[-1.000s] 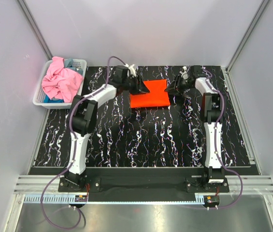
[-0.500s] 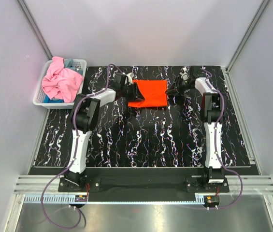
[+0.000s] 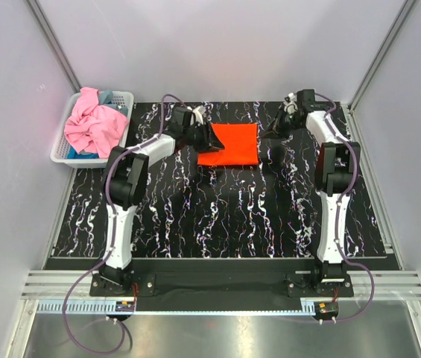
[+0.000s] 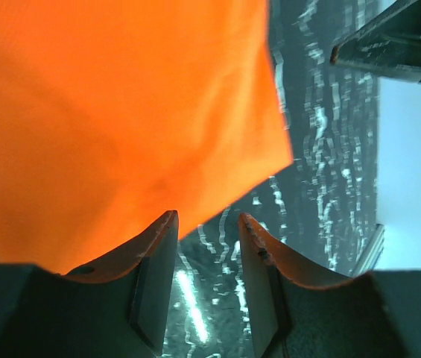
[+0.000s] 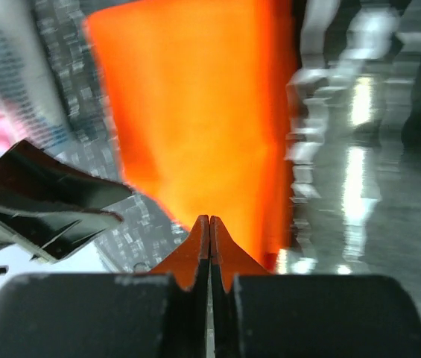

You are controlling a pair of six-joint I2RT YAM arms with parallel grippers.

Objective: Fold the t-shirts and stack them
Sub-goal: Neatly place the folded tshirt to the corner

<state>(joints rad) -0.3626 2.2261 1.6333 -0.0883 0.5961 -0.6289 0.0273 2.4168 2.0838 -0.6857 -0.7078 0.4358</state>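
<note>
The orange t-shirt (image 3: 229, 144) lies folded in a flat rectangle at the back middle of the mat. My left gripper (image 3: 211, 136) is at its left edge, open and empty; in the left wrist view (image 4: 206, 216) bare mat shows between the fingers and the orange shirt (image 4: 121, 112) lies just beyond. My right gripper (image 3: 272, 133) is off the shirt's right edge, apart from it, jaws shut with nothing between them (image 5: 210, 218); the orange shirt (image 5: 195, 112) lies ahead. The pink t-shirt (image 3: 91, 123) is crumpled in the basket, with blue-grey cloth (image 3: 106, 97) peeking out behind it.
The white lattice basket (image 3: 126, 97) stands off the mat's back left corner against the left wall. The black marbled mat (image 3: 225, 216) covers the table. Grey walls close in the back and both sides.
The shirt's raised left part now lies flat as a rectangle. My left gripper has drawn back to the shirt's left edge. My right gripper has pulled away to the right and back.
</note>
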